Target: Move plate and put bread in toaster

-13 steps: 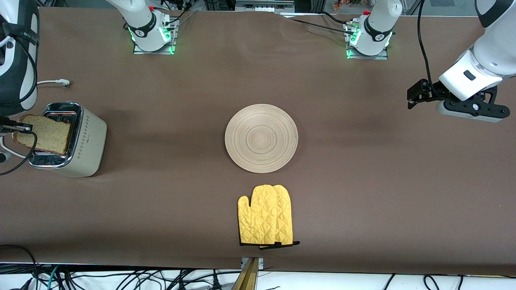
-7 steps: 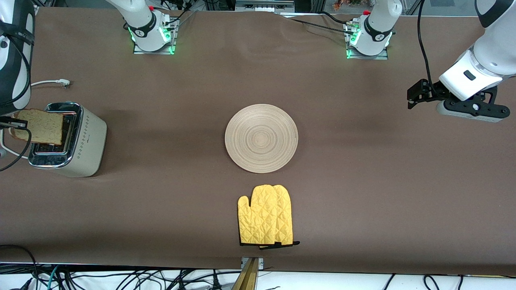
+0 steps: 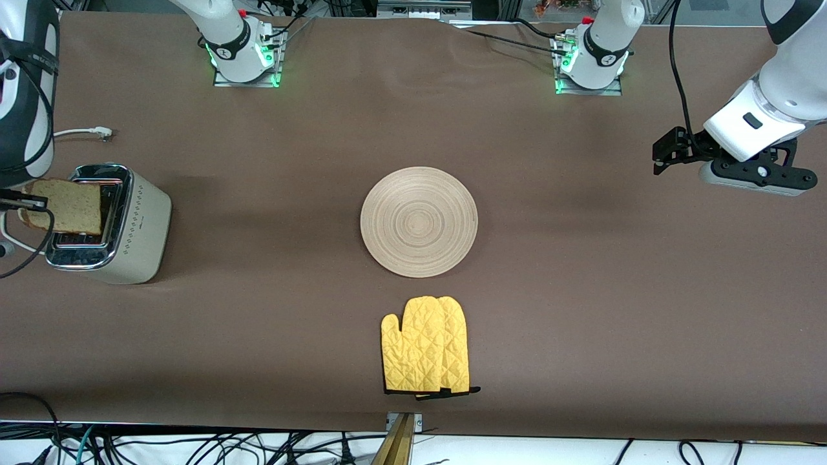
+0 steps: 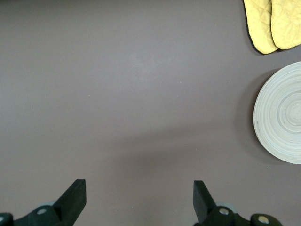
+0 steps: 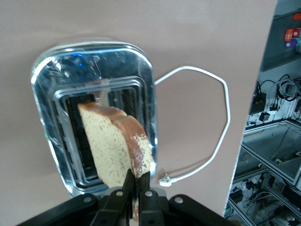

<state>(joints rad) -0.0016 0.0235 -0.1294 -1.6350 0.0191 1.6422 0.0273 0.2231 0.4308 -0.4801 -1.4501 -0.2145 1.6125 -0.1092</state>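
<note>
Bread [image 3: 64, 206] hung over the toaster [image 3: 110, 223], pinched at its edge by the right tool [image 5: 135, 187].

The slice was tilted above a slot in the chrome top, at the right arm's end of the tabletop [image 3: 581, 290]. The plate [image 3: 418, 221] lay flat in the middle, with a yellow oven mitt [image 3: 426, 344] near it, closer to the front camera. The left tool [image 4: 138, 200] waited with its fingers spread over bare tabletop at the left arm's end.
</note>
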